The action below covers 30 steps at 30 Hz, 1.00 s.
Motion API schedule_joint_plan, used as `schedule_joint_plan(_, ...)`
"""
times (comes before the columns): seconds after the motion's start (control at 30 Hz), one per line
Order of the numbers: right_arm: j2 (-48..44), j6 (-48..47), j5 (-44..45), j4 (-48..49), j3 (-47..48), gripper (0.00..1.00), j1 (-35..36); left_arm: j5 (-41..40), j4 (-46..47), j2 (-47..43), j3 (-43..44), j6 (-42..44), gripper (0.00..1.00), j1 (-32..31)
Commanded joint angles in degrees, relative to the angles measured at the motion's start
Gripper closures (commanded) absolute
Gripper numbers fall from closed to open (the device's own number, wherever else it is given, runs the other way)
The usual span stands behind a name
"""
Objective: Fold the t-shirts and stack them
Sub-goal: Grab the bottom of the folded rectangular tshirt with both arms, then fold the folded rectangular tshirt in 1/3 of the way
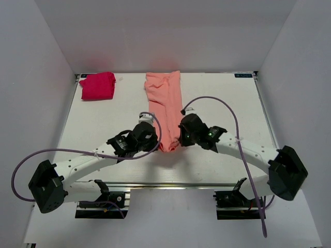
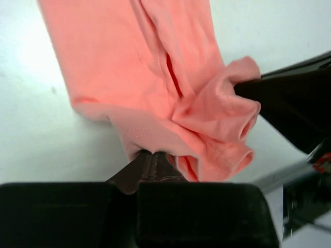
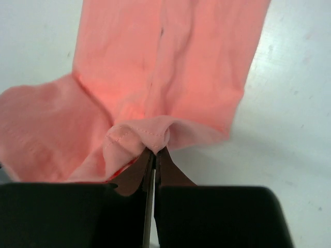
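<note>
The salmon-pink t-shirt (image 1: 165,103) lies as a long narrow strip down the middle of the table, running from the back edge toward me. My left gripper (image 1: 153,135) is shut on its near left corner (image 2: 139,139). My right gripper (image 1: 181,135) is shut on its near right corner (image 3: 142,135). The near hem is bunched between the two grippers. The right gripper's black finger (image 2: 289,103) shows in the left wrist view. The magenta-red t-shirt (image 1: 97,85) sits as a small folded bundle at the back left corner.
The white table (image 1: 222,103) is walled by white panels at the back and both sides. A purple cable (image 1: 227,108) loops above the right arm. Another purple cable (image 1: 20,165) trails at the left arm's base.
</note>
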Motion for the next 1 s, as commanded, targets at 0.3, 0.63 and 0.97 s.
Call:
schedule_joint_plan(0.3, 11.51, -7.01, 4.49, -0.79, 16.73, 1.0, -8.6, -12.0, 2.27, 11.19, 12.06, 2.53, 1.0, 9.32)
schedule_joint_plan(0.63, 18.89, -10.08, 0.8, -0.61, 26.66, 1.0, -13.17, -8.3, 8.24, 18.57, 17.6, 7.99, 1.0, 15.64)
schedule_joint_plan(0.97, 25.04, -13.33, -4.82, -0.17, 31.85, 1.0, -17.3, -2.34, 11.58, 26.66, 23.05, 12.91, 1.0, 20.4)
